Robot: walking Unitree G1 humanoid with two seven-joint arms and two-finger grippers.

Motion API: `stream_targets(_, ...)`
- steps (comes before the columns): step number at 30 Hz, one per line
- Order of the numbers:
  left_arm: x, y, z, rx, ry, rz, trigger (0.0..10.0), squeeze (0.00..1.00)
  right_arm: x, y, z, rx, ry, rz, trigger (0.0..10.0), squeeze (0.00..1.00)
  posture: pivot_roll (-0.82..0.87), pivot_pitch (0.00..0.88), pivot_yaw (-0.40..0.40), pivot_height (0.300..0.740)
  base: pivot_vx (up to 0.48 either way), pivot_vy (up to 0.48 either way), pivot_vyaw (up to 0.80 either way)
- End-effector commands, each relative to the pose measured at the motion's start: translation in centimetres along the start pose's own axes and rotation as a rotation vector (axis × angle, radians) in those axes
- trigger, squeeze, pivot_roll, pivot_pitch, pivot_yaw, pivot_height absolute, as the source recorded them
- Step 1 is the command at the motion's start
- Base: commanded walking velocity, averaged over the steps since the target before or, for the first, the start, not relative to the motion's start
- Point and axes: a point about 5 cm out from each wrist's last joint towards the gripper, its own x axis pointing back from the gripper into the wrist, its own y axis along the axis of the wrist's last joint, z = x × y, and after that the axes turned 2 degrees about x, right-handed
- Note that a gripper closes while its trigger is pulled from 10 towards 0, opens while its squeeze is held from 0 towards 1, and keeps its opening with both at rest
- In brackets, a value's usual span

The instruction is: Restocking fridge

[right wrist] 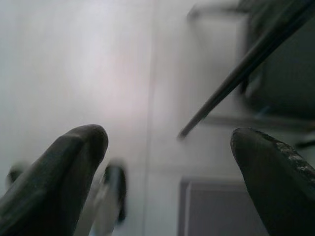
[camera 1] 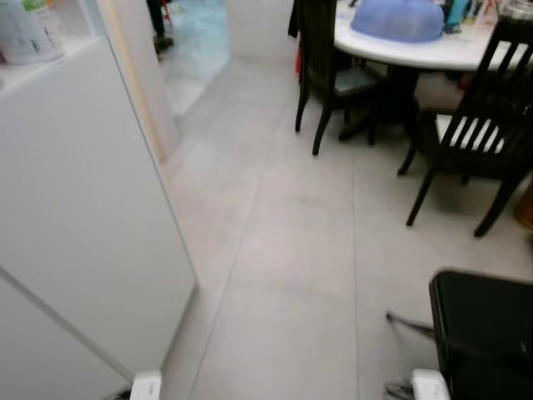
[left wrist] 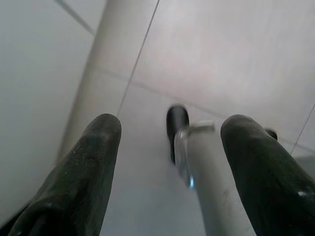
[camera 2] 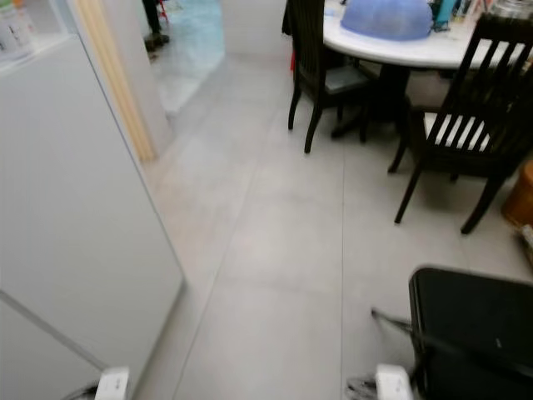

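White cabinet stands on robot's left, bottle [camera 1: 29,29] on its shelf up top. Left gripper [left wrist: 170,152] hangs over grey floor tiles [camera 1: 291,250], fingers spread, empty, cabinet panel beside it. Right gripper [right wrist: 170,157] also spread, empty, near black folding chair. Dining table [camera 1: 416,46], chairs [camera 1: 466,125] well apart

No legible text on anything.
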Motion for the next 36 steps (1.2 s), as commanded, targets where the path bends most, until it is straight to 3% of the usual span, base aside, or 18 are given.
stream_targets(1,0.15,-1.1,0.29,-0.002,0.014,0.045,10.0,0.0,-0.05,-0.94,0.97,-0.037,0.019,0.027,10.0,0.0,0.04,0.0,-0.033,0.74,0.0,0.0,0.0)
stream_targets(27,0.25,-0.75,1.27,-0.061,0.03,0.046,10.0,0.0,-0.18,-0.86,1.52,-0.099,0.036,0.035,10.0,0.0,0.02,0.0,-0.019,0.74,0.0,0.0,0.0)
stream_targets(36,0.29,-1.35,1.05,-0.042,0.035,0.061,10.0,0.0,-0.21,-0.4,1.41,0.025,0.077,0.059,10.0,0.0,0.03,0.0,-0.042,0.74,0.0,0.0,0.32)
